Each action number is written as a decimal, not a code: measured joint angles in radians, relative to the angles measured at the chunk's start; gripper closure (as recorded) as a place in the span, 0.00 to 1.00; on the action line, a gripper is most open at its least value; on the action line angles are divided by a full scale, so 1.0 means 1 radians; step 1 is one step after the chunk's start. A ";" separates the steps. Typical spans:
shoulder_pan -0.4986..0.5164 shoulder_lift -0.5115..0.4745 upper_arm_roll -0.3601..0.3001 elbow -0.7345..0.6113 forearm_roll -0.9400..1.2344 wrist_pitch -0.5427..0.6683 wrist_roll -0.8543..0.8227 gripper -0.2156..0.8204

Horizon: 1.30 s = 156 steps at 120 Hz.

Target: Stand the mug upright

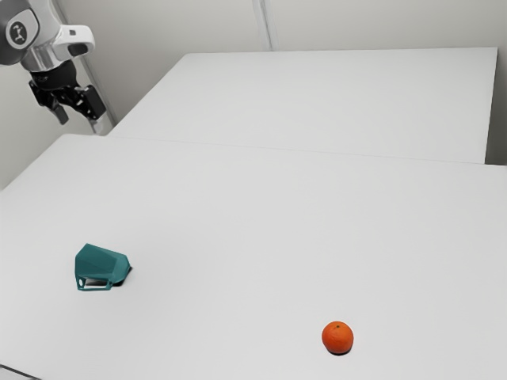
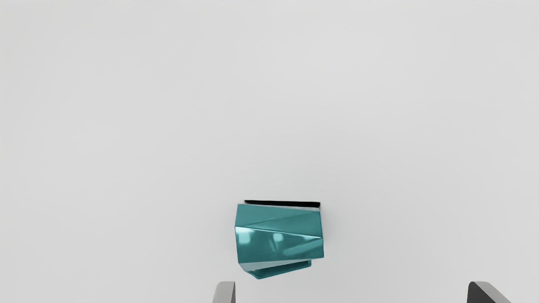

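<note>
The gripper hangs at the exterior view's upper left, high above and well apart from the mug. A teal faceted mug lies on its side on the white table, its handle toward the exterior view's bottom edge. In the wrist view the same mug lies below the hand, with part of its handle visible along one side. The gripper has its two fingertips wide apart, open, with nothing held between them.
An orange rests on the white table, toward the exterior view's bottom right. Behind the table stands another white surface. A thin dark line crosses the exterior view's bottom left corner.
</note>
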 joint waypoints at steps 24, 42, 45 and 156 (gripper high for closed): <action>0.013 0.004 0.007 -0.018 -0.002 0.032 0.026 0.21; 0.042 0.022 0.029 -0.075 -0.015 0.035 0.041 0.21; 0.060 0.023 0.030 -0.089 -0.031 0.032 0.043 0.21; 0.454 0.411 0.042 -0.256 -0.583 -0.018 0.214 0.21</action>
